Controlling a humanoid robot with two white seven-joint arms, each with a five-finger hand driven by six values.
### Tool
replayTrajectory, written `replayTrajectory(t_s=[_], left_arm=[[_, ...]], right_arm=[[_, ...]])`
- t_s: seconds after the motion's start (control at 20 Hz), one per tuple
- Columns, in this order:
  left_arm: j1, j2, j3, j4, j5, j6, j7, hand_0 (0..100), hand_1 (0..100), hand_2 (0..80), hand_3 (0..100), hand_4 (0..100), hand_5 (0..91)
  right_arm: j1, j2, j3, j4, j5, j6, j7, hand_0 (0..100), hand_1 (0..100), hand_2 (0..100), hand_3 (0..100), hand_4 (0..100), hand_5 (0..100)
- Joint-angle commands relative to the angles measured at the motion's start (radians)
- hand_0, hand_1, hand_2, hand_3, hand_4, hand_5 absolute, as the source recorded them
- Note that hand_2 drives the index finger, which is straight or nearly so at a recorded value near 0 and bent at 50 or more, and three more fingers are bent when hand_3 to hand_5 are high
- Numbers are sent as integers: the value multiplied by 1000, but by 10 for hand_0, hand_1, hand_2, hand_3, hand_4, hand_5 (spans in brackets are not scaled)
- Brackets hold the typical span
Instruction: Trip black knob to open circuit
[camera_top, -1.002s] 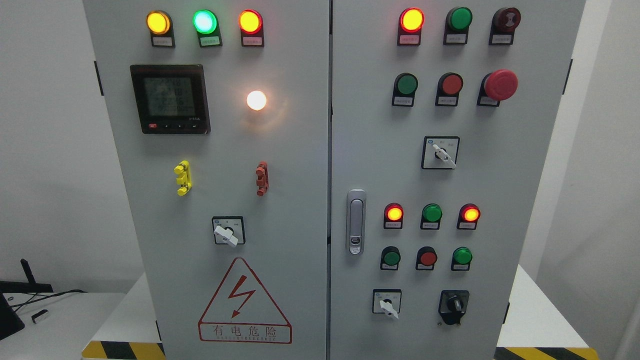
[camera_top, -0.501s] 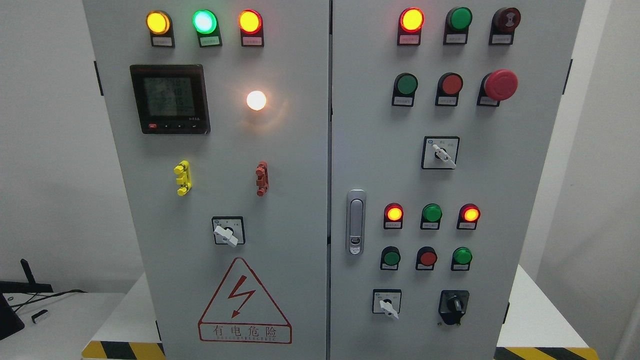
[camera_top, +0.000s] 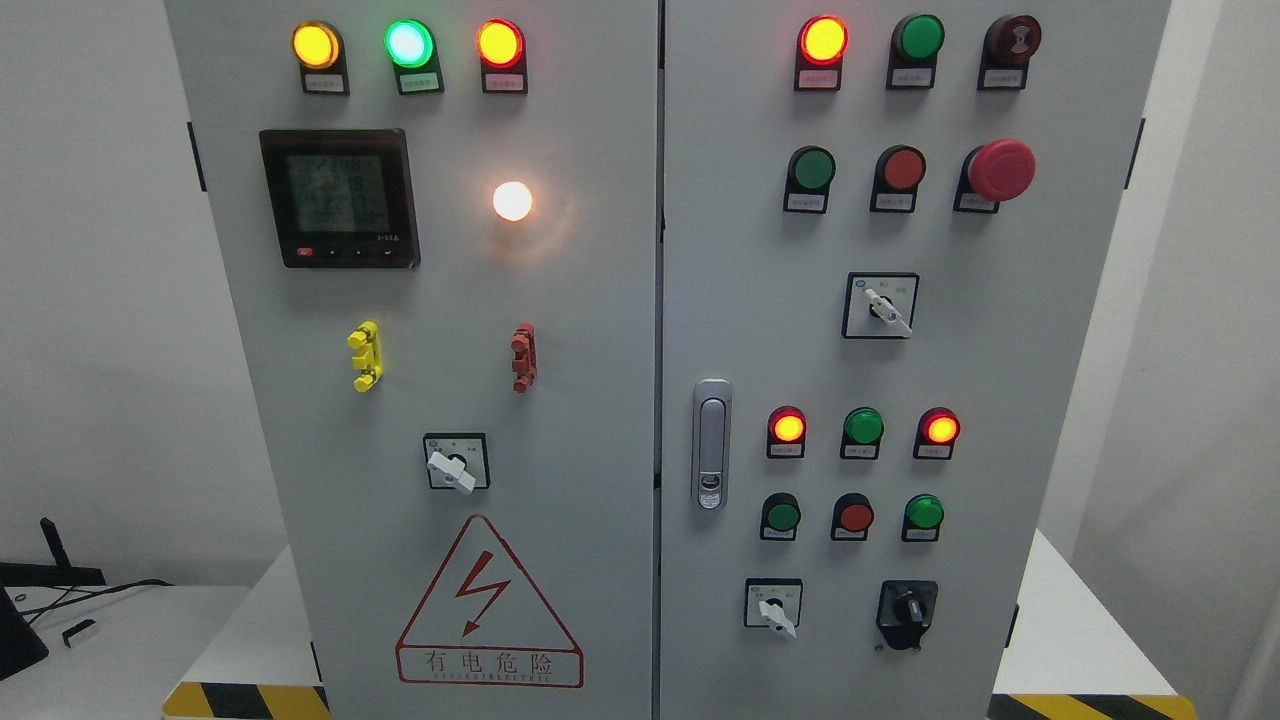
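Grey painted sheet metal forms the two flat doors of the cabinet (camera_top: 600, 300), smooth and matte. The black knob (camera_top: 907, 607) sits at the lower right of the right door, a small ridged grip on a rounded square black plate, just right of a white-levered selector switch (camera_top: 773, 605). Above it run rows of round glossy domed lamps and a red mushroom-shaped stop button (camera_top: 1001, 170). A chrome oblong door latch (camera_top: 711, 443) lies beside the seam. Neither hand shows, so their state cannot be told.
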Motion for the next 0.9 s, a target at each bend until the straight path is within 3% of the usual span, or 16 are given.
replayTrajectory(t_s=[0.0, 0.1, 0.35, 0.55, 0.65, 0.75, 0.85], left_arm=[[0, 1, 0, 0, -31, 0, -1, 120, 389, 0, 0, 0, 0], [0, 1, 0, -1, -31, 0, -1, 120, 389, 0, 0, 0, 0], [0, -1, 0, -1, -31, 0, -1, 120, 389, 0, 0, 0, 0], [0, 1, 0, -1, -31, 0, -1, 120, 389, 0, 0, 0, 0], [0, -1, 0, 0, -31, 0, -1, 120, 389, 0, 0, 0, 0], [0, -1, 0, 0, -31, 0, -1, 120, 389, 0, 0, 0, 0], [0, -1, 0, -1, -31, 0, -1, 120, 389, 0, 0, 0, 0]], right_arm=[[119, 22, 5, -279, 2, -122, -4, 272, 309, 0, 0, 22, 0], [165, 45, 8, -314, 5, -208, -6, 272, 309, 0, 0, 61, 0], [257, 80, 14, -446, 10, -346, -15, 277, 306, 0, 29, 102, 0], [294, 83, 2, -489, 2, -561, -11, 279, 313, 0, 136, 180, 62], [300, 85, -15, -508, -13, -633, -11, 283, 324, 0, 320, 350, 266], [317, 88, -38, -554, -41, -702, -9, 293, 333, 0, 417, 409, 378], [322, 88, -41, -610, -79, -738, -15, 307, 344, 28, 460, 446, 428]])
